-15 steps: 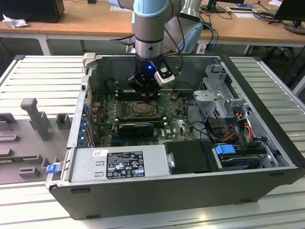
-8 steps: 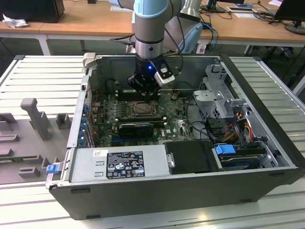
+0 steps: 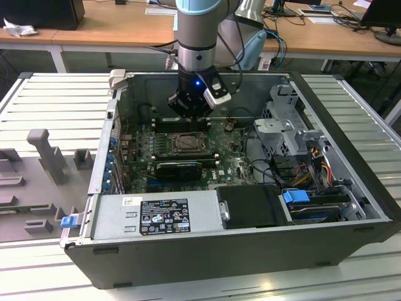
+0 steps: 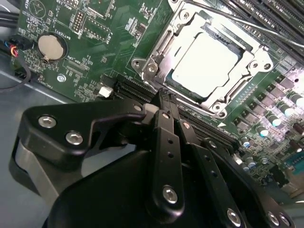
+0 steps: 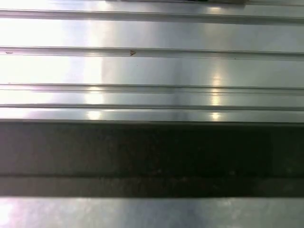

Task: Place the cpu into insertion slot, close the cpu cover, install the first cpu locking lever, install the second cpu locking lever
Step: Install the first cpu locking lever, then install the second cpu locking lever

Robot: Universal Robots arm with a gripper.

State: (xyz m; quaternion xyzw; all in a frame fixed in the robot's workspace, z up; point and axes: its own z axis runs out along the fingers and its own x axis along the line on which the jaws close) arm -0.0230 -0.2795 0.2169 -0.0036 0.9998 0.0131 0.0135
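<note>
In the second wrist view the cpu (image 4: 204,61), a pale silver square, lies in the insertion slot (image 4: 142,66). The grey metal cpu cover (image 4: 251,61) lies flat around its edges. A thin metal locking lever (image 4: 223,20) runs along one side of the socket. My black gripper (image 4: 164,97) has its fingers (image 4: 166,142) pressed together with nothing between them, their tips just off the socket's edge. In the exterior view the gripper (image 3: 191,111) hangs inside the open computer case, just behind the insertion slot (image 3: 188,143).
The green motherboard (image 4: 85,57) carries a coin battery (image 4: 50,45) and long black memory slots (image 4: 266,12). The case holds a power supply (image 3: 156,216), a drive cage (image 3: 282,125) and cables (image 3: 313,163). Ribbed metal table (image 5: 152,66) surrounds the case.
</note>
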